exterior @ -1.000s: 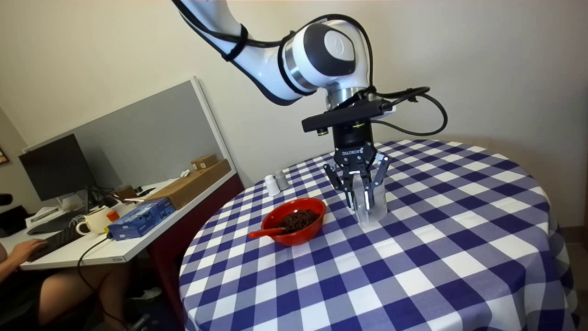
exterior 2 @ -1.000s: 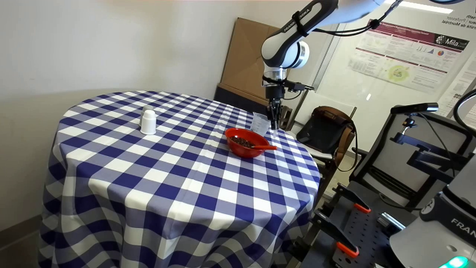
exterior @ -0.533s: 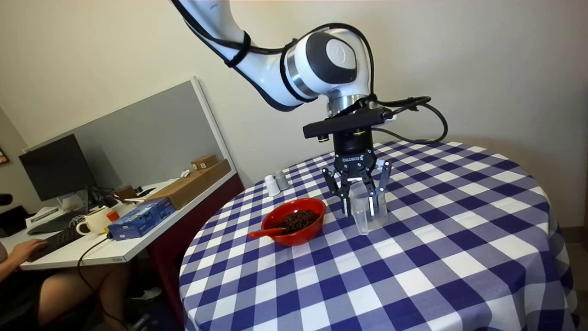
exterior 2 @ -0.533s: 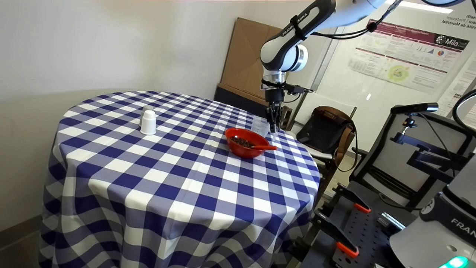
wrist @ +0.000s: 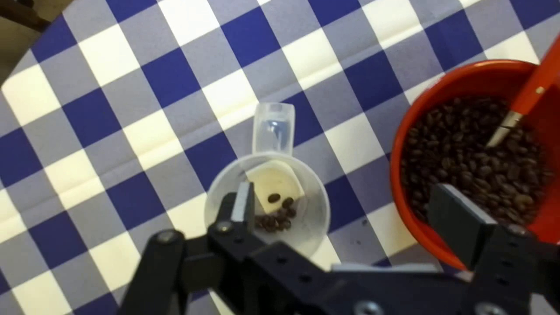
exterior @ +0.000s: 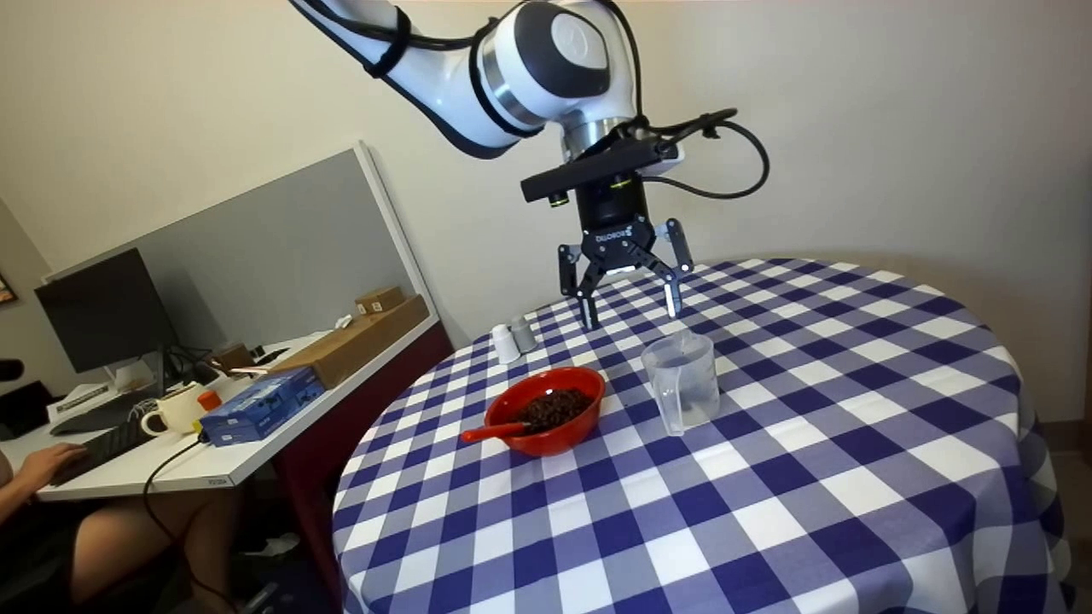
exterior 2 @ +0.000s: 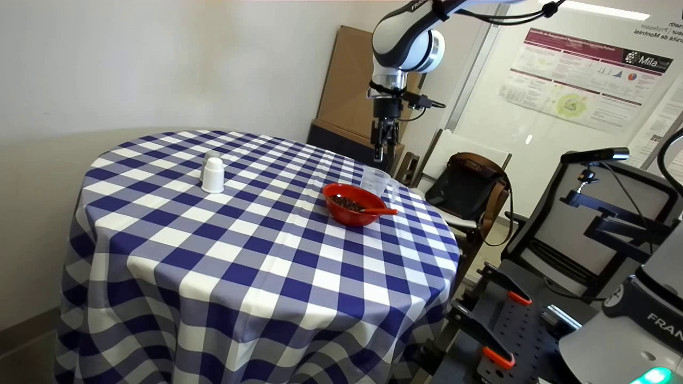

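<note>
My gripper (exterior: 631, 311) hangs above the table, open wide with nothing between its fingers; it also shows in an exterior view (exterior 2: 381, 154). Below it a clear plastic measuring cup (exterior: 693, 388) stands upright on the cloth, apart from the fingers. In the wrist view one finger (wrist: 243, 205) overlaps the cup (wrist: 306, 227), whose handle (wrist: 273, 127) points up the picture. A few dark beans (wrist: 275, 221) lie in the cup. Beside it sits a red bowl (exterior: 563, 441) of dark beans (wrist: 472, 166), with a red-handled utensil (exterior: 495, 432) resting in it. The other finger (wrist: 457, 223) overlaps the bowl.
A white shaker (exterior: 505, 344) and a grey shaker (exterior: 524, 333) stand together farther along the checked tablecloth (exterior: 768, 529). Past the table is a desk (exterior: 205, 469) with boxes and a person's hand. A chair with a bag (exterior 2: 461, 186) stands near the table edge.
The gripper was at the cup and lowered it slightly onto the cloth. It has let go, opened wide and risen, shifting toward the bowl's side. The bowl has not moved.
</note>
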You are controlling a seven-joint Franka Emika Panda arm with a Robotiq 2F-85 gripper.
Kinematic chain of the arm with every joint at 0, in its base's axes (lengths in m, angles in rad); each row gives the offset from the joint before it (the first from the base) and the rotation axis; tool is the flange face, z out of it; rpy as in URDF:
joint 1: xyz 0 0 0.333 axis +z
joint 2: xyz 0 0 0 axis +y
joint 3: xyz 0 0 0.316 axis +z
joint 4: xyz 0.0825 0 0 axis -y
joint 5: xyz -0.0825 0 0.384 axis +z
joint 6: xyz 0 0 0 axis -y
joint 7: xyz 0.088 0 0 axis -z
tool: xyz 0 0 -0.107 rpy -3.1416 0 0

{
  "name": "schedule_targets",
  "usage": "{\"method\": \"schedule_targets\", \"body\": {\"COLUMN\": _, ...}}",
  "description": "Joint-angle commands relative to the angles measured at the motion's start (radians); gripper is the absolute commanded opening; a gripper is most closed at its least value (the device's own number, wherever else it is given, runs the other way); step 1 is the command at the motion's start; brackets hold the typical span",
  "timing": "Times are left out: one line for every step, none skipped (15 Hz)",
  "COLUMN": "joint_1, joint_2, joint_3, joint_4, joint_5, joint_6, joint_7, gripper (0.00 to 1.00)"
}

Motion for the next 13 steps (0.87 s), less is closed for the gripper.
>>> {"method": "schedule_targets", "body": {"joint_1": 0.090, "joint_2": -0.147, "joint_3": 0.005, "joint_4": -0.094, "joint_5": 0.014, "joint_6": -0.002, "joint_7": 0.169, "gripper": 1.00}}
{"method": "schedule_targets", "body": {"joint_1": 0.115, "joint_2": -0.173, "joint_3": 0.006, "joint_4": -0.102, "joint_5": 0.015, "joint_6": -0.006, "joint_7": 0.231, "gripper": 1.00}}
{"method": "schedule_targets", "body": {"joint_1": 0.139, "joint_2": -0.198, "joint_3": 0.013, "joint_4": -0.114, "joint_5": 0.029, "joint_6": -0.020, "joint_7": 0.292, "gripper": 1.00}}
{"method": "schedule_targets", "body": {"joint_1": 0.162, "joint_2": -0.220, "joint_3": 0.016, "joint_4": -0.122, "joint_5": 0.033, "joint_6": -0.030, "joint_7": 0.353, "gripper": 1.00}}
{"method": "schedule_targets", "body": {"joint_1": 0.182, "joint_2": -0.241, "joint_3": 0.019, "joint_4": -0.135, "joint_5": 0.041, "joint_6": -0.027, "joint_7": 0.419, "gripper": 1.00}}
{"method": "schedule_targets", "body": {"joint_1": 0.198, "joint_2": -0.260, "joint_3": 0.024, "joint_4": -0.147, "joint_5": 0.053, "joint_6": -0.024, "joint_7": 0.471, "gripper": 1.00}}
{"method": "schedule_targets", "body": {"joint_1": 0.214, "joint_2": -0.282, "joint_3": 0.026, "joint_4": -0.164, "joint_5": 0.060, "joint_6": -0.007, "joint_7": 0.530, "gripper": 1.00}}
{"method": "schedule_targets", "body": {"joint_1": 0.229, "joint_2": -0.301, "joint_3": 0.027, "joint_4": -0.180, "joint_5": 0.060, "joint_6": 0.002, "joint_7": 0.582, "gripper": 1.00}}
{"method": "schedule_targets", "body": {"joint_1": 0.243, "joint_2": -0.319, "joint_3": 0.030, "joint_4": -0.197, "joint_5": 0.055, "joint_6": 0.006, "joint_7": 0.616, "gripper": 1.00}}
{"method": "schedule_targets", "body": {"joint_1": 0.251, "joint_2": -0.338, "joint_3": 0.038, "joint_4": -0.213, "joint_5": 0.064, "joint_6": 0.013, "joint_7": 0.632, "gripper": 1.00}}
{"method": "schedule_targets", "body": {"joint_1": 0.240, "joint_2": -0.276, "joint_3": 0.031, "joint_4": -0.145, "joint_5": 0.039, "joint_6": -0.018, "joint_7": 0.580, "gripper": 1.00}}
{"method": "schedule_targets", "body": {"joint_1": 0.248, "joint_2": -0.291, "joint_3": 0.035, "joint_4": -0.159, "joint_5": 0.040, "joint_6": -0.017, "joint_7": 0.602, "gripper": 1.00}}
{"method": "schedule_targets", "body": {"joint_1": 0.253, "joint_2": -0.303, "joint_3": 0.038, "joint_4": -0.169, "joint_5": 0.039, "joint_6": -0.016, "joint_7": 0.614, "gripper": 1.00}}
